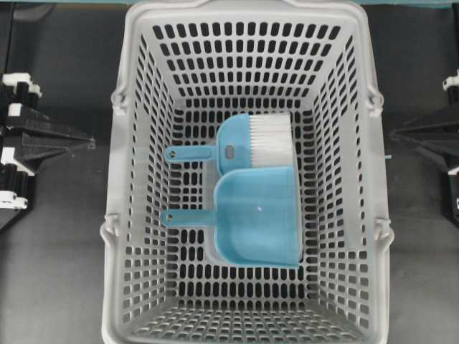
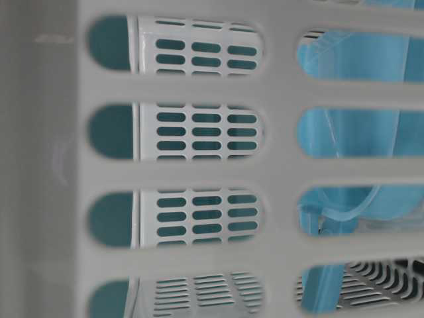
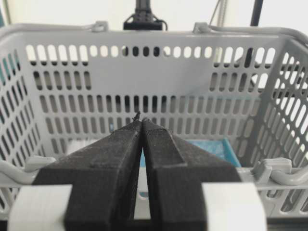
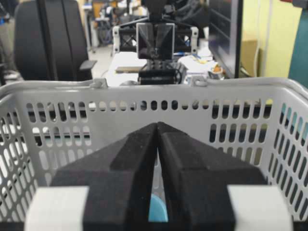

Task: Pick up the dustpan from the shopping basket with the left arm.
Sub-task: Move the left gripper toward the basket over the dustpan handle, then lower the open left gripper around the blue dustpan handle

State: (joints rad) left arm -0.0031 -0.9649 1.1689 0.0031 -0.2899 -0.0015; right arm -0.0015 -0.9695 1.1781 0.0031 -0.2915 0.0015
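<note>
The left gripper (image 1: 92, 143) waited outside the basket (image 1: 136, 179), its jaws pressed together and holding nothing. The dustpan (image 1: 258, 226) lay flat on the basket floor, handle pointing left, touching the brush (image 1: 251, 143) (white bristles) behind it. The right gripper (image 1: 393, 132) sat closed and empty outside.
</note>
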